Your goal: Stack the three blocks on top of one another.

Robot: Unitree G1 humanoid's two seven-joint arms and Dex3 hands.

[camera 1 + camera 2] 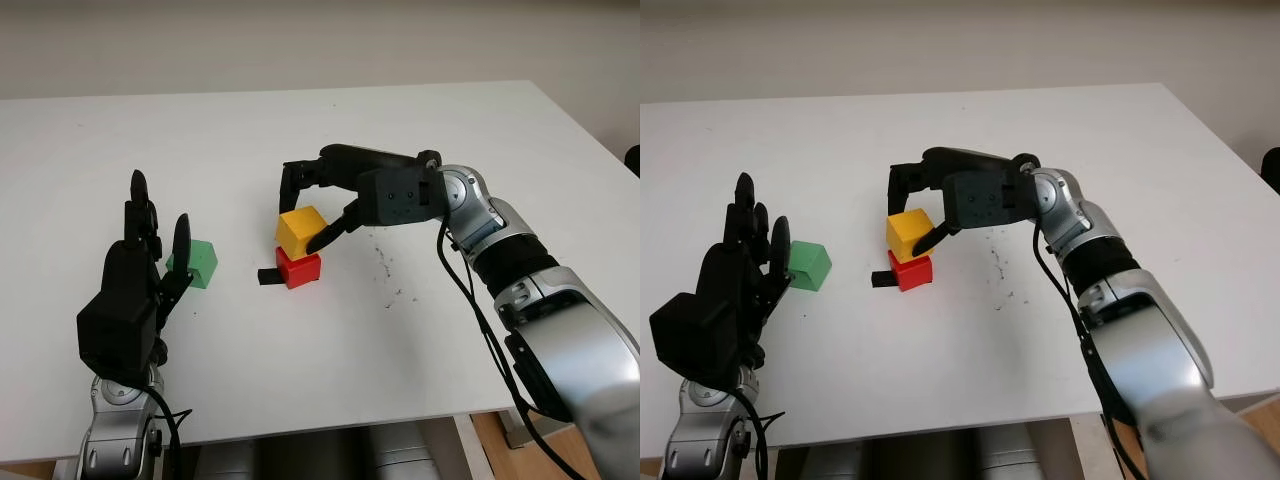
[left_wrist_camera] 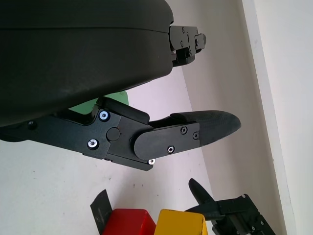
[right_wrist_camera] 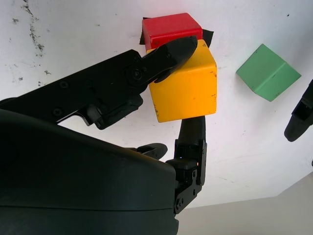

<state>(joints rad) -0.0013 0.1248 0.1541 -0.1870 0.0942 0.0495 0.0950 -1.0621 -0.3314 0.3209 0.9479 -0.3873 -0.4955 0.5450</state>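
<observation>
1. Three coloured cubes are at the white table [image 1: 420, 140]: a yellow cube-shaped block [image 1: 300, 229], a red cube-shaped block [image 1: 299, 268] and a green cube-shaped block [image 1: 197, 263].
2. The yellow block is held just above the red block, slightly rotated relative to it, near the table's middle.
3. A small black flat piece [image 1: 267, 276] lies on the table, touching the red block on the side towards the green block.
4. The right hand [image 1: 318, 205] reaches in from the right side and is closed around the yellow block; in the right wrist view, one of its fingers [image 3: 166, 56] presses one face and another bears on the opposite face.
5. The green block stands alone on the table, well apart from the other two blocks, just beside the left hand.
6. The left hand [image 1: 140, 275] is open and holds nothing; it is positioned at the near left of the table, fingers pointing away from the robot.
</observation>
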